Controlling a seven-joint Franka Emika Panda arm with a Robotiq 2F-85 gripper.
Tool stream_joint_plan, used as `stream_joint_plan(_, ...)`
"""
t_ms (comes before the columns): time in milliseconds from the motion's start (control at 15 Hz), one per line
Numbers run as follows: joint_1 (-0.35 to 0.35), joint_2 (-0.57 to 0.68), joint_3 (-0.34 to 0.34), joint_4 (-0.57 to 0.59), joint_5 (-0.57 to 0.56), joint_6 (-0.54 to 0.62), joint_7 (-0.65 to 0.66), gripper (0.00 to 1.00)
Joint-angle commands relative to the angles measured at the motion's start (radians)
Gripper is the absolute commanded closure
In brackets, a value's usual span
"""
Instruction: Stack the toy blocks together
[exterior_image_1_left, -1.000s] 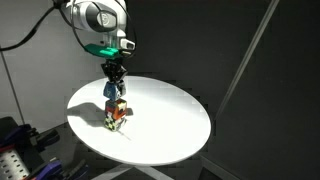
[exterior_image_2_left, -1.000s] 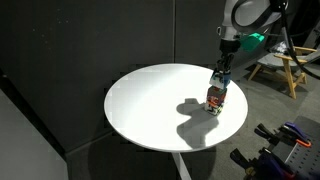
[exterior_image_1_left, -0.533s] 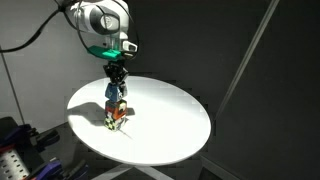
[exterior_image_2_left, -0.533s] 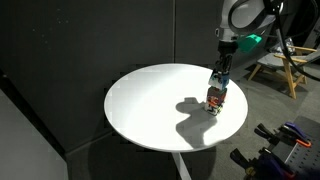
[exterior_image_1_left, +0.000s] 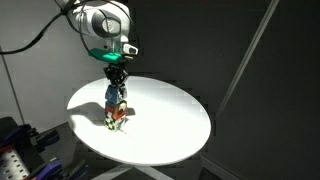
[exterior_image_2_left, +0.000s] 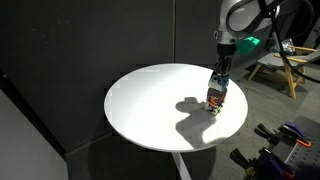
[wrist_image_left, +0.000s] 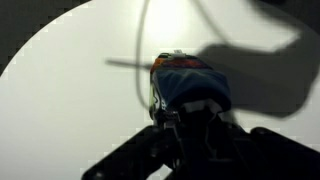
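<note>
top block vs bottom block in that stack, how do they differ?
The top block looks mostly blue; the bottom block shows red and green. The gripper clamps the top block, not the bottom block. The bottom block rests on the table; the top block sits above it. Both are small cubes.

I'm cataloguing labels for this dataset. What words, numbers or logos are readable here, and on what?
No text can be read anywhere.
On the toy blocks: coloured prints only, too small and blurred to read.
On the gripper and the table: no markings visible.
</note>
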Motion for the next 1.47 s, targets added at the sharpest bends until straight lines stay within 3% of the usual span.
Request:
stream_joint_plan(0, -0.011, 0.013, 0.001, 0.029, 0.003, -0.029, -0.025, 0.93)
stream_joint_plan(133, -0.011, 0.016, 0.001, 0.030, 0.002, -0.029, -0.025, 0.93)
stream_joint_plan(200, -0.011, 0.017, 0.001, 0.030, 0.002, -0.029, -0.026, 0.86)
stream_joint_plan(267, -0.011, 0.018, 0.001, 0.029, 0.000, -0.028, -0.026, 0.56)
stream_joint_plan(400, -0.011, 0.017, 0.001, 0.028, 0.001, -0.029, -0.026, 0.49)
stream_joint_plan(800, -0.012, 0.013, 0.001, 0.026, 0.002, -0.030, -0.028, 0.01)
stream_joint_plan(1400, -0.013, -0.007, 0.003, 0.015, 0.011, -0.037, -0.044, 0.00)
